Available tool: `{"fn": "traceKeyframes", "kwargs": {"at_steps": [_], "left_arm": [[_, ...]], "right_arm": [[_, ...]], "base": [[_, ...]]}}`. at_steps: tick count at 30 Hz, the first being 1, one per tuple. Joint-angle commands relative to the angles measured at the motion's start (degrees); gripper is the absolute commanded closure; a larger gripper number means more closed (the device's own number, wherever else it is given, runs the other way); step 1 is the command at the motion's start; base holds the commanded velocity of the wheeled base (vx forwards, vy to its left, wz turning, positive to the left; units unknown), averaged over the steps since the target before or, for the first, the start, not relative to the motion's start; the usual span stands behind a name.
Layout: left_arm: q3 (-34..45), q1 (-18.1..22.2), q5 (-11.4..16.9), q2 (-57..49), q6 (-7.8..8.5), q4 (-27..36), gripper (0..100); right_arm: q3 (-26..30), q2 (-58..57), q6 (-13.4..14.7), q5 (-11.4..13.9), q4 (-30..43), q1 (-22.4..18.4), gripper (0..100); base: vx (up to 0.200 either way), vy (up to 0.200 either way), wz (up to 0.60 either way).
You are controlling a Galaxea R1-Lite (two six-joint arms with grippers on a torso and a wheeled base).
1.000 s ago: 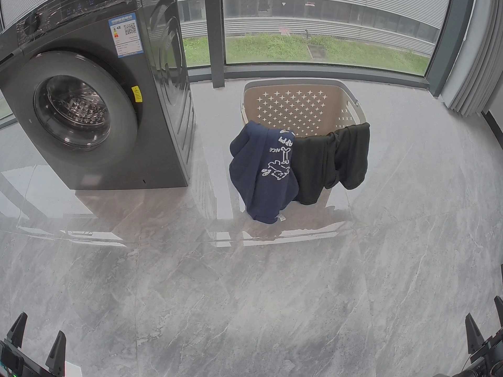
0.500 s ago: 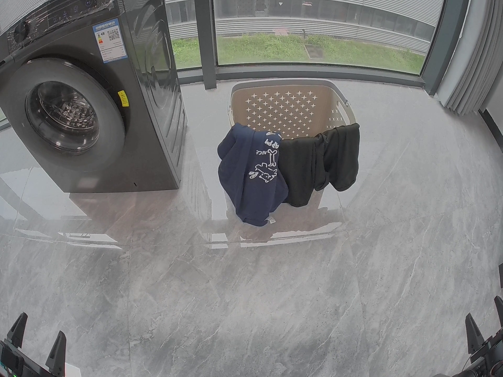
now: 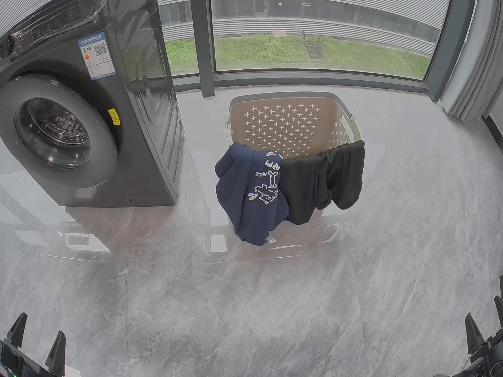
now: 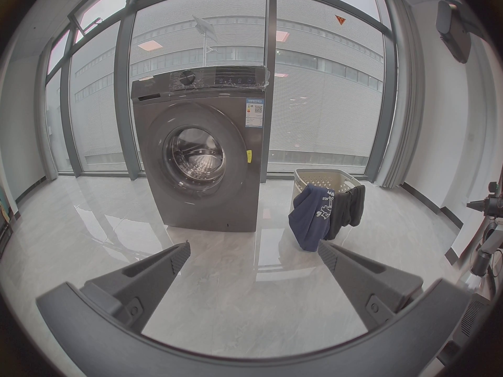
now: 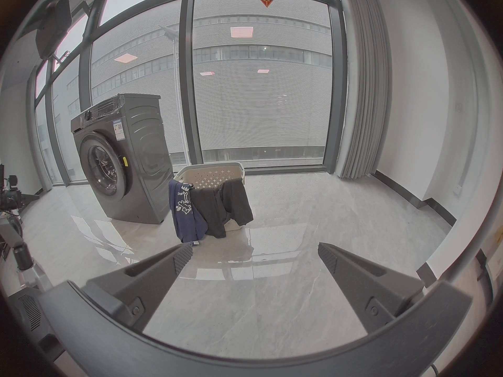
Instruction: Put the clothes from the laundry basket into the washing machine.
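Note:
A beige laundry basket (image 3: 293, 103) with star-shaped holes stands on the floor by the window. Over its near rim hang a navy garment (image 3: 251, 195) with white print and a black garment (image 3: 322, 181). To the basket's left stands a grey washing machine (image 3: 141, 95) with its round door (image 3: 57, 132) closed. My left gripper (image 3: 36, 336) sits low at the near left, far from the basket, open and holding nothing. Low at the near right is my right gripper (image 3: 484, 323), also open. The wrist views show the basket (image 4: 325, 176) (image 5: 209, 174) far beyond both open grippers (image 4: 254, 252) (image 5: 254, 252).
Glossy grey marble floor (image 3: 251, 310) stretches between me and the basket. A window wall with a dark frame post (image 3: 199, 32) runs behind. Grey curtains (image 3: 471, 74) hang at the far right. My other arm shows at the side of each wrist view.
The whole head view has shifted: the washing machine and basket now sit lower and further left, so the camera has moved. The clothes hang as before and both grippers have moved along with the camera.

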State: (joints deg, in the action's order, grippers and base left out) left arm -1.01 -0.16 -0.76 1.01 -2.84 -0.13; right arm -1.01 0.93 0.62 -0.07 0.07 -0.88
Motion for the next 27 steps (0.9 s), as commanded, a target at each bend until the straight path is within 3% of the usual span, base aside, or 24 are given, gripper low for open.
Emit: {"fn": "traceKeyframes", "kwargs": {"at_steps": [1,5,17,27], "left_arm": [[0.92,-0.02,-0.04,-0.40,0.03,-0.04,0],[0.92,0.07,-0.04,-0.40,-0.06,-0.04,0],[0.92,0.07,-0.21,-0.40,-0.15,-0.04,0],[1.01,0.07,-0.12,-0.40,0.03,-0.04,0]], "right_arm": [[1.01,-0.22,-0.01,-0.01,0.01,0.00,0],[1.01,-0.22,-0.01,-0.01,0.01,0.09,0],[1.01,-0.22,-0.01,-0.01,0.01,0.09,0],[1.01,-0.22,-0.01,-0.01,-0.07,0.09,0]], "base": [[0.200,0.000,0.00],[0.200,0.000,0.00],[0.000,0.000,0.00],[0.000,-0.200,0.00]]}}
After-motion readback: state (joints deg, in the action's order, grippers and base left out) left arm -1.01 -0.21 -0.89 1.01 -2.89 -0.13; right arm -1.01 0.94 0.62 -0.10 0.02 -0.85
